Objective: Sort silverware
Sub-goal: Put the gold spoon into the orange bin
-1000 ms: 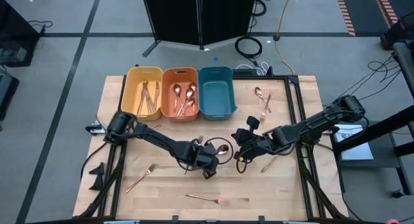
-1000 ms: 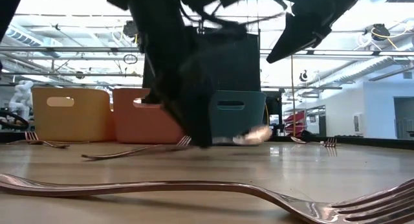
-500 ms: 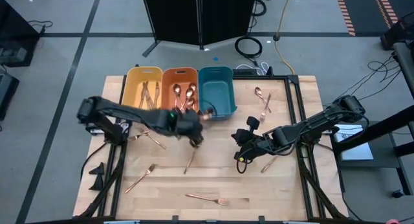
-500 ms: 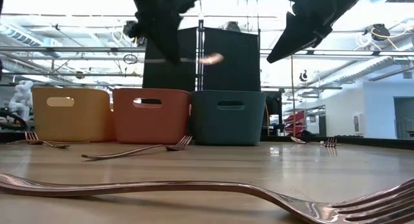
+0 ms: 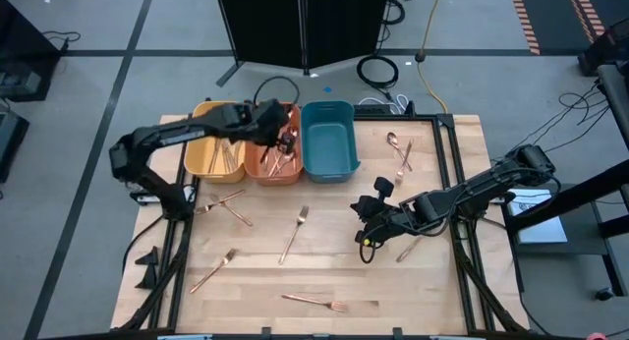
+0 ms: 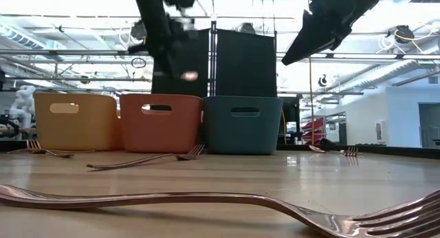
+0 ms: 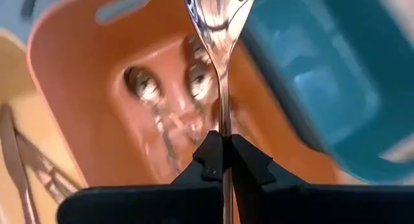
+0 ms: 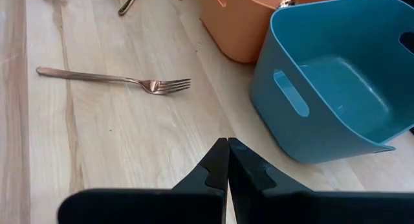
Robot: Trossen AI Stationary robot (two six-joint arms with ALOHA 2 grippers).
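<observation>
Copper spoon (image 7: pixel 220 30) pinched in left claw (image 7: pixel 223 156), arm stretched above orange bin (image 5: pixel 257 161).

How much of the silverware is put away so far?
Some knives lie in the yellow bin and spoons in the orange bin. The left claw holds another spoon over the orange bin. Forks lie on the table; the teal bin looks empty.

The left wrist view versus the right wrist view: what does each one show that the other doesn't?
Only the left wrist view shows a spoon pinched in the left claw, held above spoons lying in the orange bin, with the yellow bin beside it. Only the right wrist view shows the shut, empty right claw and a fork on the wooden table. Both show the orange bin and the teal bin.
</observation>
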